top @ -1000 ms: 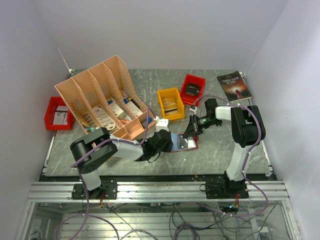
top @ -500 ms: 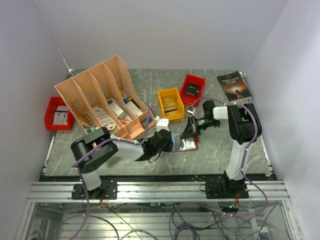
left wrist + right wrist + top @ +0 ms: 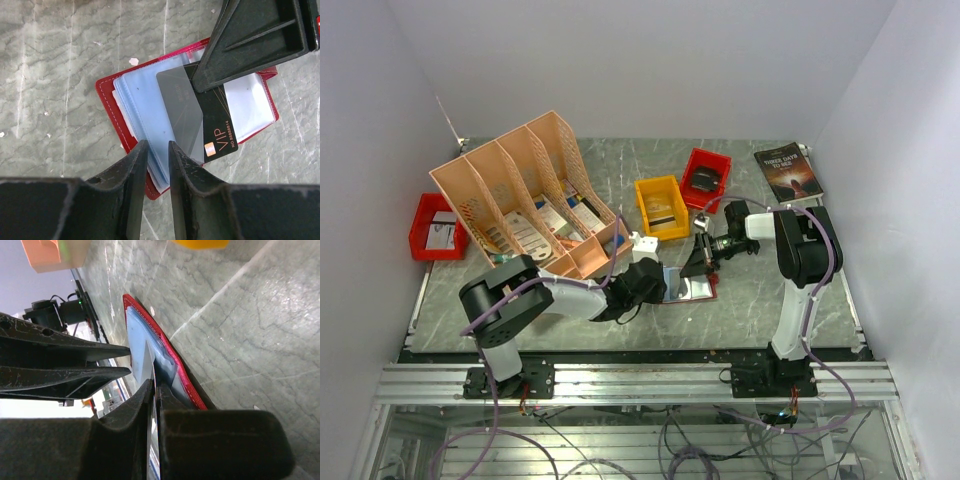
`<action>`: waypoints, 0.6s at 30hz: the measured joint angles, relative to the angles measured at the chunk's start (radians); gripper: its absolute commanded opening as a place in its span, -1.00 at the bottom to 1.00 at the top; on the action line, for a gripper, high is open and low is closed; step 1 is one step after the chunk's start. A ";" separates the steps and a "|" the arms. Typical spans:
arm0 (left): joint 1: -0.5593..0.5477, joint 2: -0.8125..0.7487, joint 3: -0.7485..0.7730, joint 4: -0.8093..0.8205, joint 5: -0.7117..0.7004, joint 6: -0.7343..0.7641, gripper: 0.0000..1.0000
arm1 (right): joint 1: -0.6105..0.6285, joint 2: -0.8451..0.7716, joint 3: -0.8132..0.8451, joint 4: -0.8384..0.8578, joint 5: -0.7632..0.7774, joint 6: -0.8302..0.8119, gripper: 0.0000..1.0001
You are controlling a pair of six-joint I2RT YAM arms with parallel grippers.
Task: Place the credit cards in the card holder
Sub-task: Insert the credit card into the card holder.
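Observation:
The red card holder (image 3: pixel 112 97) lies open on the marble table, its clear pockets facing up (image 3: pixel 688 288). A black credit card (image 3: pixel 220 131) marked VIP sits partly under a translucent pocket leaf. My right gripper (image 3: pixel 154 385) is shut on that card's far end, and its black fingers (image 3: pixel 250 40) hang over the holder's top right. The card (image 3: pixel 145 362) shows edge-on beside the holder's red rim (image 3: pixel 167 357). My left gripper (image 3: pixel 156 145) stands at the holder's near edge, jaws narrowly apart at the edge of the stack of clear leaves (image 3: pixel 655 285).
A yellow bin (image 3: pixel 660 206) and a red bin (image 3: pixel 705 176) stand just behind the holder. A dark book (image 3: pixel 788 171) lies at the back right. A peach file organizer (image 3: pixel 525 195) fills the left, with another red bin (image 3: pixel 435 226) beside it. A small white box (image 3: pixel 642 245) sits near the left gripper.
The right gripper has shifted slightly left toward the holder with the card. The left gripper has barely moved.

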 measured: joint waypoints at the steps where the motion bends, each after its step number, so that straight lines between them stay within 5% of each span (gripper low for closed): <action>1: 0.000 -0.007 0.000 -0.008 0.001 0.000 -0.29 | 0.000 0.002 0.000 0.000 -0.001 0.000 -0.88; 9: -0.042 -0.065 0.017 -0.048 0.009 -0.020 -0.29 | 0.001 0.009 0.003 0.000 -0.008 0.000 -0.86; 18: -0.152 -0.010 0.203 -0.154 -0.073 -0.082 -0.30 | 0.001 0.014 0.006 -0.002 -0.010 0.000 -0.85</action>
